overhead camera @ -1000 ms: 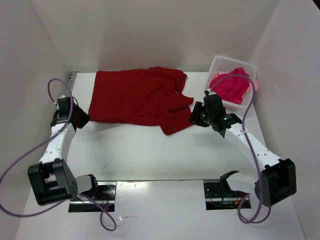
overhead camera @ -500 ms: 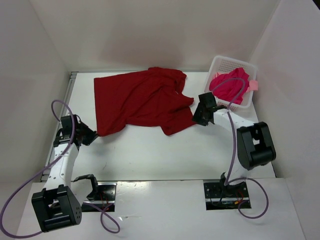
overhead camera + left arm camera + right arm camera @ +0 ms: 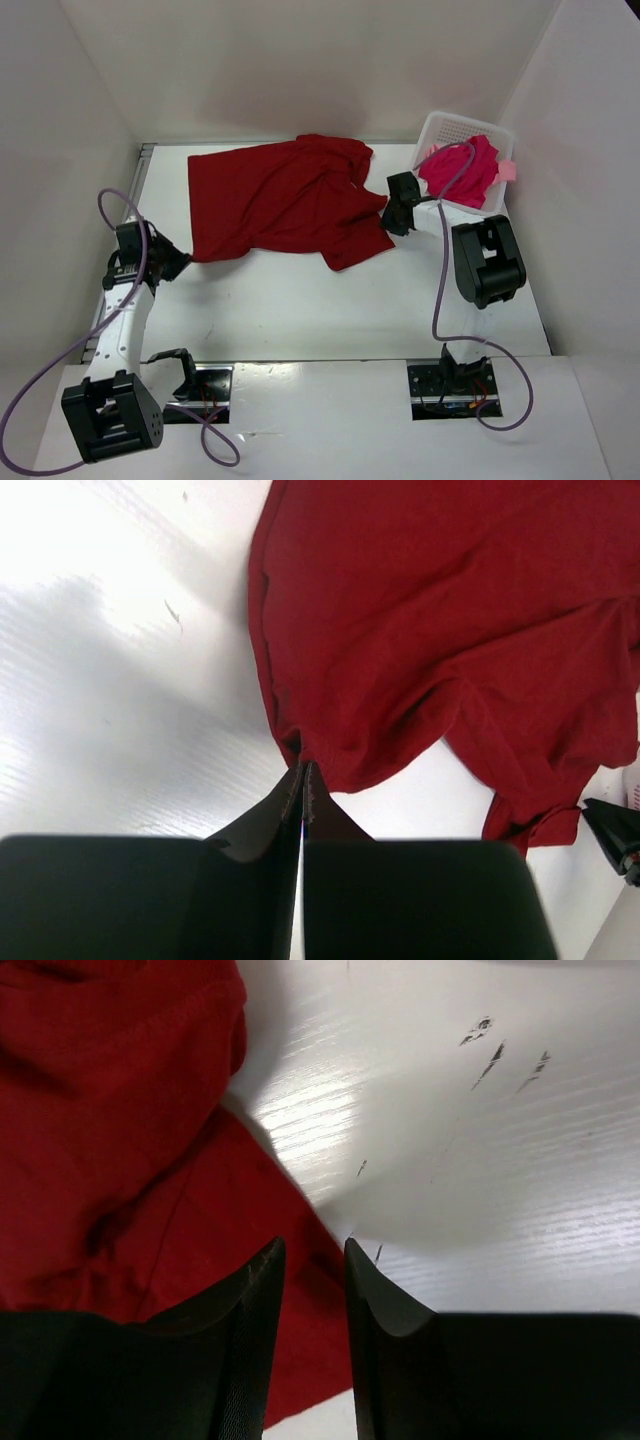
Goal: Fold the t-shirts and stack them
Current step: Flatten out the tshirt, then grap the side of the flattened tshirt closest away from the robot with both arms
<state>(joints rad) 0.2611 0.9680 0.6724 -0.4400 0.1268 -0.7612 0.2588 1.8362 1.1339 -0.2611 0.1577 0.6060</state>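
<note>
A dark red t-shirt [image 3: 280, 200] lies spread and rumpled across the back of the table. My left gripper [image 3: 183, 262] is at its near-left corner. In the left wrist view the left gripper [image 3: 303, 767] is shut, its tips pinching the hem of the dark red t-shirt [image 3: 430, 610]. My right gripper [image 3: 390, 222] is at the shirt's right edge. In the right wrist view the right gripper [image 3: 312, 1248] stands open, with the edge of the dark red t-shirt [image 3: 110, 1110] lying under the gap. A crimson-pink t-shirt [image 3: 460, 170] is bunched in the basket, and a bit of salmon pink cloth [image 3: 507, 170] shows beside it.
The white perforated basket [image 3: 462, 127] stands at the back right corner, close behind the right arm. White walls close in the table on the left, back and right. Purple cables loop off both arms. Dark scuff marks [image 3: 500, 1055] dot the table surface.
The left gripper dragged the shirt's near-left corner toward the near side, skewing the shirt. The right arm folded back and its gripper came down at the shirt's right edge, jaws narrowing.
</note>
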